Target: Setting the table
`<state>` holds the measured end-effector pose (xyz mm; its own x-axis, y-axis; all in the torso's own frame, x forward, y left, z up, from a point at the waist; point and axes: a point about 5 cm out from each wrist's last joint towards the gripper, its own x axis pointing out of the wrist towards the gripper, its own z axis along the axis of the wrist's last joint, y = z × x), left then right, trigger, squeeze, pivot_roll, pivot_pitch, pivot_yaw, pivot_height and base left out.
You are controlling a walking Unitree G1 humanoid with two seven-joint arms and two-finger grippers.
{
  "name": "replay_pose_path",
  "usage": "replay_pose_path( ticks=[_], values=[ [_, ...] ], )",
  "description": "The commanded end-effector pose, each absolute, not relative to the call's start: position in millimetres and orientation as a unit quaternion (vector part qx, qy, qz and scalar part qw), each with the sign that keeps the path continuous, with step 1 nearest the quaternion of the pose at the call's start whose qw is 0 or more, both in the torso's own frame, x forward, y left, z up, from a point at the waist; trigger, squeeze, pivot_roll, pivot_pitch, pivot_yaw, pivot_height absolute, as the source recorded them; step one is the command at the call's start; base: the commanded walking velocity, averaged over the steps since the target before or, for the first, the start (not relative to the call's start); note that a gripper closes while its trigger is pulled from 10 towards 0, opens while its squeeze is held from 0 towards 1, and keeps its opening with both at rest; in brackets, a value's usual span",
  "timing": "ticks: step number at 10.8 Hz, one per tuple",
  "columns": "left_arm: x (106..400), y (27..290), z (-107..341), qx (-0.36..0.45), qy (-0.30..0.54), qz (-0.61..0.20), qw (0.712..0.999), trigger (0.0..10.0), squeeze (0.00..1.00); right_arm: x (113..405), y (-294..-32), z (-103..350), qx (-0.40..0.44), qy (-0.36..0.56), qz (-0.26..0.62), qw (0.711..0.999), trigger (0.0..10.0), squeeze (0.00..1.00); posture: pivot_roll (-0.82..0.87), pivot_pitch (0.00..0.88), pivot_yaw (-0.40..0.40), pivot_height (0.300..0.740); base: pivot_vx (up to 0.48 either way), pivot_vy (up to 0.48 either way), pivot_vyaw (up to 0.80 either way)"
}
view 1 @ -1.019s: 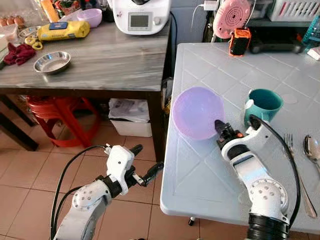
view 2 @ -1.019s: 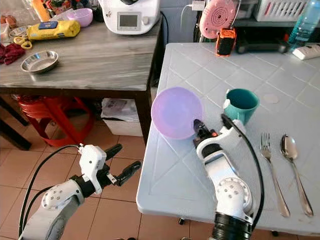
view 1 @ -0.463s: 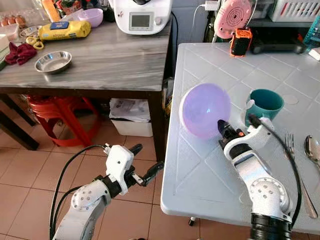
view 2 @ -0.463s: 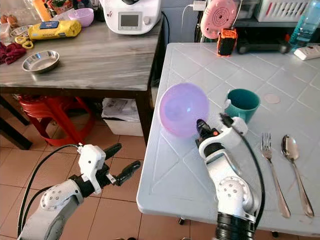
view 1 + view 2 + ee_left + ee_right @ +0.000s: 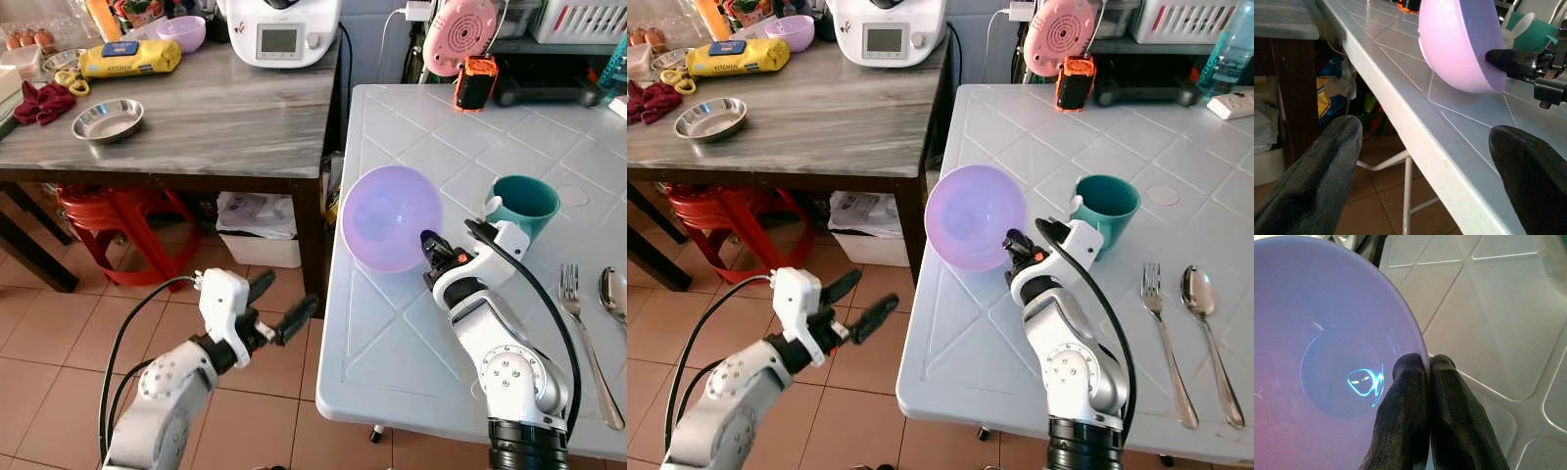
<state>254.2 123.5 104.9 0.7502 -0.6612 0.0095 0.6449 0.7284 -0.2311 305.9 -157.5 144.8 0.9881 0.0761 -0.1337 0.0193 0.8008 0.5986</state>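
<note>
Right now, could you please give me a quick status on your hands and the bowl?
Right hand shut on purple bowl rim, bowl tilted over white table. Left hand open, idle beside table. Teal cup close on the right.

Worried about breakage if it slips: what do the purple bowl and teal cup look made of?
Purple bowl, pinched at the rim by the right pincer: likely plastic, thin, translucent, glossy glints. Teal cup: opaque, matte, thick-walled; plastic or ceramic, unclear.

Translucent purple bowl (image 5: 391, 217) tilted on edge above white table (image 5: 411, 323), rim pinched.
</note>
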Motion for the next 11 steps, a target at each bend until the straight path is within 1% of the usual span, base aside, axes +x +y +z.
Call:
replay_pose_path(
  ticks=[1,2,3,4,5,6,7,8,9,10,11],
  values=[
    [254,125,108,-0.115,0.036,-0.350,0.929,10.0,0.00,305,-156,148,0.307,0.066,0.021,0.949,3.6,0.00,-0.05,0.100,0.063,0.740,0.000,0.000,0.00],
    [253,124,109,-0.119,0.038,-0.352,0.928,10.0,0.00,306,-157,149,0.294,0.063,0.019,0.953,5.8,0.00,-0.06,0.098,0.062,0.740,0.000,0.000,0.00],
    [257,129,107,-0.111,0.043,-0.326,0.938,10.0,0.00,307,-156,150,0.276,0.060,0.021,0.959,10.0,0.00,-0.06,0.096,0.062,0.740,0.000,0.000,0.00],
    [268,140,99,-0.094,0.059,-0.258,0.960,10.0,0.00,307,-156,155,0.242,0.044,0.021,0.969,10.0,0.00,-0.06,0.095,0.062,0.740,0.000,0.000,0.00],
    [279,156,99,-0.056,0.047,-0.178,0.981,10.0,0.00,307,-159,162,0.205,0.016,0.011,0.978,10.0,0.00,-0.06,0.095,0.062,0.740,0.000,0.000,0.00],
    [285,167,97,-0.053,0.051,-0.131,0.989,10.0,0.00,306,-158,168,0.173,-0.003,0.020,0.985,10.0,0.00,-0.06,0.094,0.065,0.740,0.000,0.000,0.00],
    [294,181,103,-0.057,0.032,-0.079,0.995,10.0,0.00,305,-151,176,0.122,-0.026,0.038,0.991,10.0,0.00,-0.06,0.094,0.065,0.740,0.000,0.000,0.00],
    [301,194,111,-0.061,0.011,-0.019,0.998,10.0,0.00,303,-146,177,0.106,-0.036,0.042,0.993,10.0,0.00,-0.05,0.092,0.065,0.740,0.000,0.000,0.00],
    [303,197,112,-0.063,0.008,-0.002,0.998,10.0,0.00,303,-145,176,0.101,-0.039,0.040,0.993,10.0,0.00,-0.05,0.092,0.065,0.740,0.000,0.000,0.00],
    [306,199,112,-0.047,0.002,0.013,0.999,10.0,0.00,302,-143,176,0.085,-0.050,0.040,0.994,10.0,0.00,-0.04,0.091,0.067,0.740,0.000,0.000,0.00],
    [307,201,110,-0.044,0.004,0.015,0.999,10.0,0.00,301,-142,176,0.080,-0.055,0.041,0.994,10.0,0.00,-0.04,0.091,0.068,0.740,0.000,0.000,0.00]
  ],
)
